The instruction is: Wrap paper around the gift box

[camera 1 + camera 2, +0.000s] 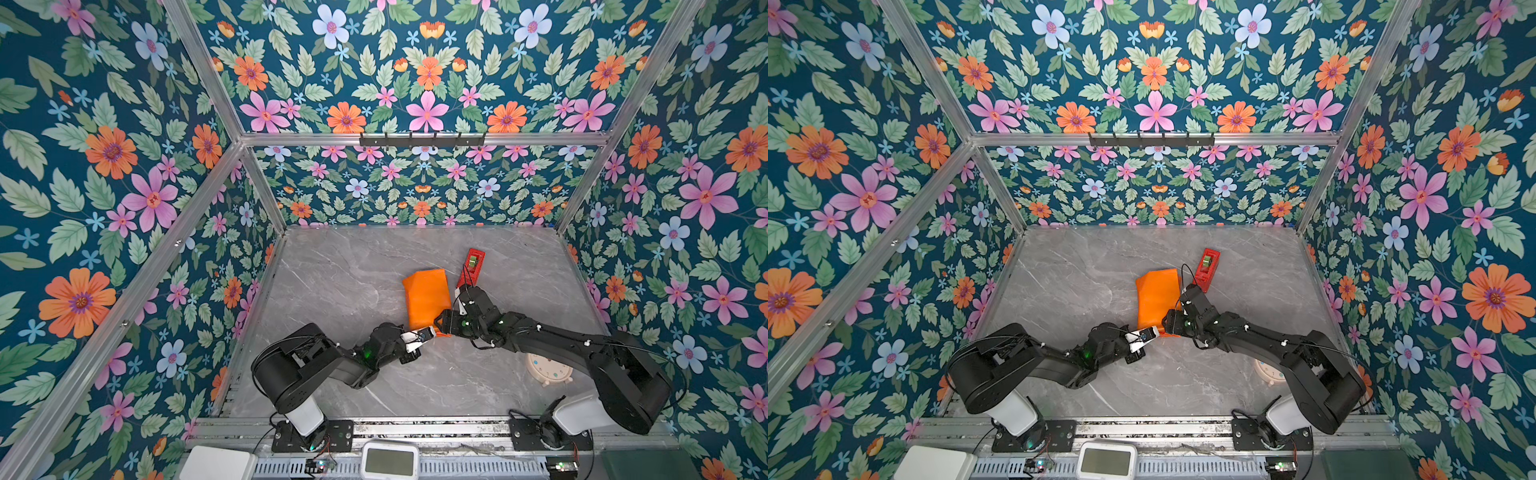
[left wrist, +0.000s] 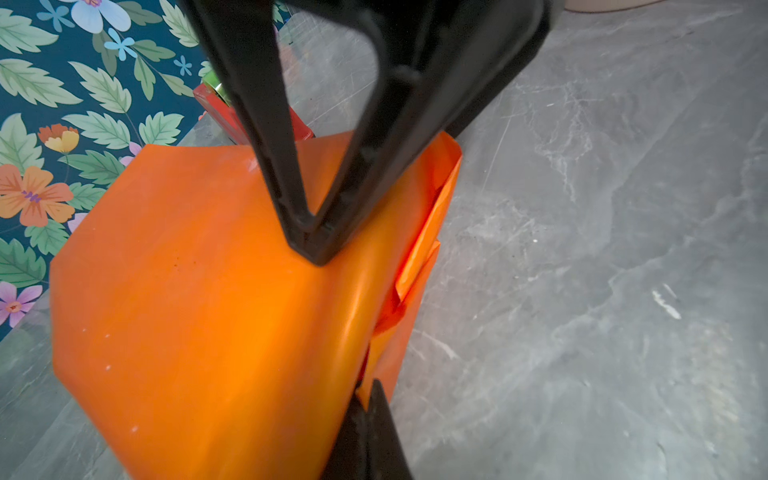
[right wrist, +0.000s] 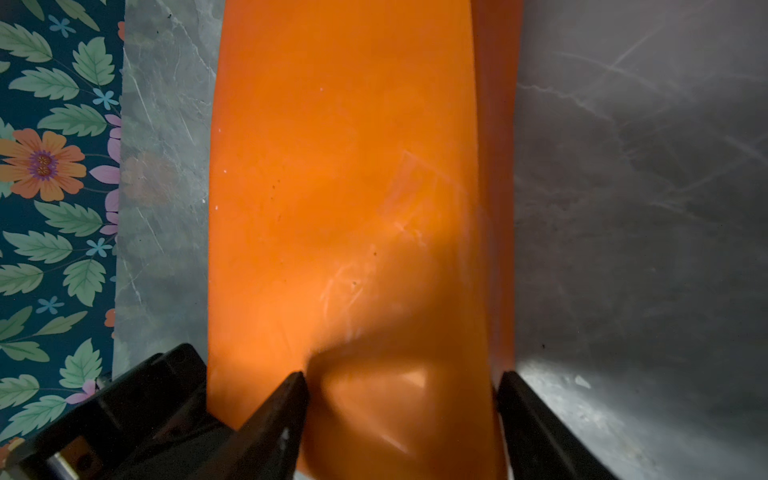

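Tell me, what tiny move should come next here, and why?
Probably close the right end effector onto the paper: its jaws straddle the wrapped edge where loose folds gape, while the left end effector pinches the near end.

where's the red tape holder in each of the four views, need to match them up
In a top view: the red tape holder lies just right of the orange paper, by its far end.
In a top view: same spot, beside the paper.
Left wrist: a red corner shows beyond the paper, partly hidden.
Right wrist: not in it.
Shared landmark: the paper, seen in all four.
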Tool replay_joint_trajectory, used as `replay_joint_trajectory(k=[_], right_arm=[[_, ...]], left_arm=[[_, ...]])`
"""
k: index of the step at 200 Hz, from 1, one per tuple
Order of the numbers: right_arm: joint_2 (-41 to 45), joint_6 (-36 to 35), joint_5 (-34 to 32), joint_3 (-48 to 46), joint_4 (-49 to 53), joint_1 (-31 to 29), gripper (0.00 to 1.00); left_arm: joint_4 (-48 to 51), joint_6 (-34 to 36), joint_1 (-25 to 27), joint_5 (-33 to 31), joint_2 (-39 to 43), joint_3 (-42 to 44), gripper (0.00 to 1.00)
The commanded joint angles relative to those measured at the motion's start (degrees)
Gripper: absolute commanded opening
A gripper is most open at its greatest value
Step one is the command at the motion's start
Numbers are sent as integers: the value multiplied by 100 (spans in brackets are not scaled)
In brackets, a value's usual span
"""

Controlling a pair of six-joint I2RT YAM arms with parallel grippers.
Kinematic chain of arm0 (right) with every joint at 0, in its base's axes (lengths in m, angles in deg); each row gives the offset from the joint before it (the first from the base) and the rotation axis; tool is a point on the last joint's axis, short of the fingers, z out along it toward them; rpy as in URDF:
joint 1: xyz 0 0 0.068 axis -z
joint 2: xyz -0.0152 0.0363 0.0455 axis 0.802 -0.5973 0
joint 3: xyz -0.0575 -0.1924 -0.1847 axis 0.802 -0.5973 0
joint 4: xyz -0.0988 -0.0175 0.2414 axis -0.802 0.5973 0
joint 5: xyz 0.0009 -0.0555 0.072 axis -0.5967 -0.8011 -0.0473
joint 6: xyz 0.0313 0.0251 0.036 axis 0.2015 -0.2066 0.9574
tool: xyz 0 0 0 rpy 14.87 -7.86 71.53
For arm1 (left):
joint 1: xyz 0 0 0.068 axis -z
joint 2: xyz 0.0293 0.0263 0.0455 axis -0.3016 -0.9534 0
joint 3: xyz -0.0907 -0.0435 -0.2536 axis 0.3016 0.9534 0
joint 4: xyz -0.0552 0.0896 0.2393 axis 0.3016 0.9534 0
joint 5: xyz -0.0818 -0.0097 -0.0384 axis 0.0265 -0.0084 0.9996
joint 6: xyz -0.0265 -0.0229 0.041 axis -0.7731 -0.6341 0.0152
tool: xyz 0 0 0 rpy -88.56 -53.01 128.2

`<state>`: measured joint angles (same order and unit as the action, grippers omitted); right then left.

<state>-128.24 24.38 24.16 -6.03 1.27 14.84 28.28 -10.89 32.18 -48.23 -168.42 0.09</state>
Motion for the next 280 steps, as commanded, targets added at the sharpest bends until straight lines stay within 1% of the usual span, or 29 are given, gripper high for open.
replay_joint_trajectory(k=[1, 23, 57, 59, 61, 64, 70, 98, 110, 128, 150, 169, 187, 212, 251, 280], right_arm=[[64, 15, 200, -20, 328, -20, 73], [229, -175, -55, 23, 607, -24, 78], [646, -900, -522, 42, 1053, -19, 87], [669, -944, -533, 31, 1075, -19, 89], [697, -990, -545, 21, 1087, -26, 94], [741, -1051, -562, 5, 1107, -23, 98], [828, -1179, -596, -43, 1139, -25, 99], [1350, -1708, -576, -541, 1062, -27, 99], [1583, -1896, -520, -859, 792, -64, 99], [1732, -2124, -710, -1246, 288, -301, 99], [1356, -2316, -903, -1382, -255, -533, 97], [912, -2630, -1084, -1530, -1164, -723, 93], [580, -2926, -1136, -1642, -1820, -738, 89], [164, -3323, -1182, -1598, -2213, -749, 86], [-432, -3745, -1354, -1722, -2962, -745, 83], [-712, -3825, -1506, -1769, -3417, -744, 79]], left_arm=[[-336, -53, 1, 83, 35, -6, 0], [-392, 22, 6, 43, 17, 71, 0], [-428, 78, 2, -5, 35, 162, 0], [-428, 86, 1, -5, 35, 163, 0], [-422, 87, 1, -5, 35, 164, 0], [-420, 92, 1, -5, 35, 168, 0], [-428, 97, 1, -5, 35, 172, 0], [-414, 106, 1, -32, 34, 180, 0], [-419, 110, 1, -45, 35, 181, 0], [-415, 114, 1, -57, 35, 173, 0], [-404, 121, 1, -49, 39, 171, 0], [-393, 129, 1, -49, 52, 159, 0], [-376, 122, 2, -18, 56, 155, 0], [-334, 123, 1, -5, 52, 137, 0], [-263, 164, 1, 12, 78, 120, 0], [-127, 192, 5, 89, 70, 68, 0]])
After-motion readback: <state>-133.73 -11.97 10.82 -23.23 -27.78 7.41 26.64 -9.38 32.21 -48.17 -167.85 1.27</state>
